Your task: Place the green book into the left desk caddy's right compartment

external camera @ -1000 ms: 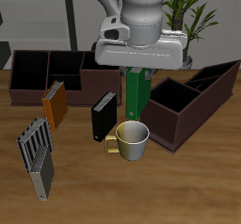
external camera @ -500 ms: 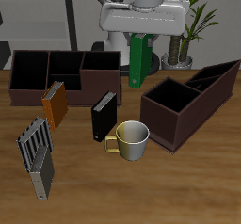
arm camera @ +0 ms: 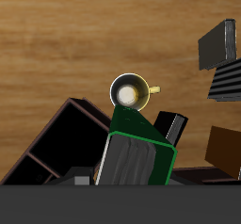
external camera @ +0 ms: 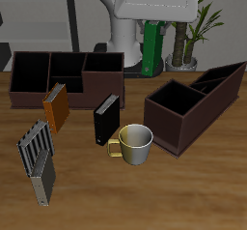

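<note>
The green book (external camera: 152,48) hangs upright in my gripper (external camera: 154,23), lifted high above the table, behind the mug and beside the skewed brown left desk caddy (external camera: 193,106). The gripper is shut on the book's top; its fingers are mostly hidden by the hand. The caddy's right compartment (external camera: 174,102), the deep square section, lies nearer the table's front edge, lower than the book, and looks empty. In the wrist view the green book (arm camera: 139,148) fills the foreground, with the caddy (arm camera: 61,143) beside it.
A cream mug (external camera: 134,144) stands near the front, also seen in the wrist view (arm camera: 129,92). A black book (external camera: 105,121), an orange book (external camera: 56,108), a black-and-white striped book, a grey book (external camera: 39,157) and a second square-on brown caddy (external camera: 66,77) stand nearby.
My gripper has risen with the green book, lifting it from table level beside the mug to high above the table and a little toward the skewed caddy.
</note>
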You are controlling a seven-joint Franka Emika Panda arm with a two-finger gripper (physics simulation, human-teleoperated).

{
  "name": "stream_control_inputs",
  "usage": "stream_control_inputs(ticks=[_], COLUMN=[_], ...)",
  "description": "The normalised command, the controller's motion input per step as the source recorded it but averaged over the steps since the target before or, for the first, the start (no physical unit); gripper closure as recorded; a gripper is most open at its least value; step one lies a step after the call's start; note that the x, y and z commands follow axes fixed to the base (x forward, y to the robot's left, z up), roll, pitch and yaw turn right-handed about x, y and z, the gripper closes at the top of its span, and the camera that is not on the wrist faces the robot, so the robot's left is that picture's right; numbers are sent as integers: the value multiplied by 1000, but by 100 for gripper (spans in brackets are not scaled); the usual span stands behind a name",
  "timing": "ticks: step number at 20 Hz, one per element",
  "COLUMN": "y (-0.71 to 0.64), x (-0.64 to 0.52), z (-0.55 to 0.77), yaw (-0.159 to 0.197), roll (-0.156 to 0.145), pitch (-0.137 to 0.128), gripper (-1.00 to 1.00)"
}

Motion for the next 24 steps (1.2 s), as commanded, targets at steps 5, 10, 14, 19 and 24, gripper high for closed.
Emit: stream_control_inputs(ticks=[5,10,14,19,24], y=[230,405,390,299,83], x=[-72,-66,-16,10,68], z=[36,-40,-114,-99,-131], yaw=[-21,-4,5,-6,-44], roll=[-5,29,45,-4,-75], pitch=[19,34,26,10,11], gripper=[100,100,100,100,100])
